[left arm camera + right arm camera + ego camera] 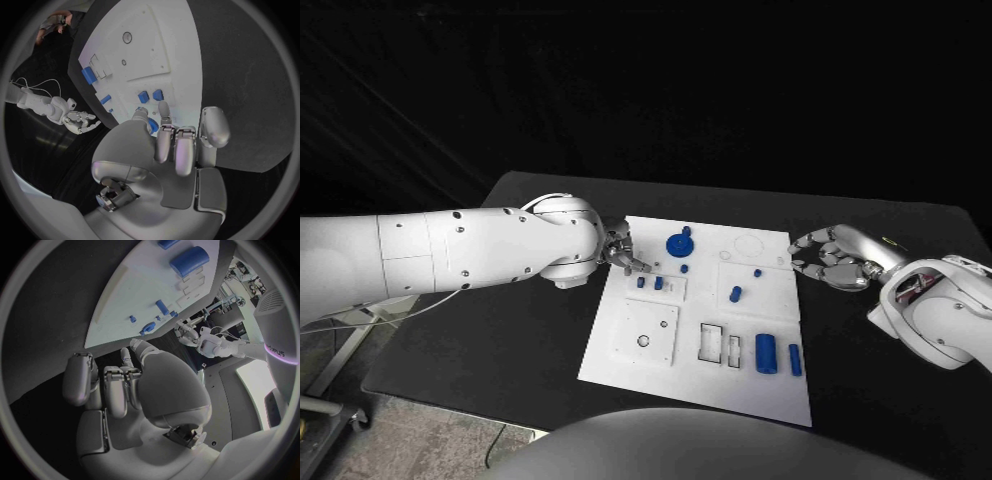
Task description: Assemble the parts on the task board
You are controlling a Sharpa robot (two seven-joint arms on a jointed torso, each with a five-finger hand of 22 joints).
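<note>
Head view: left hand (620,252), fingers apart, empty, just beside board's blue parts (651,283).

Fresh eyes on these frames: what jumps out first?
The white task board in the middle of the black table, dotted with blue parts, the round blue disc near its far edge being the boldest. The left hand sits at the board's left edge; the right hand hangs just off its right edge, holding nothing.
</note>
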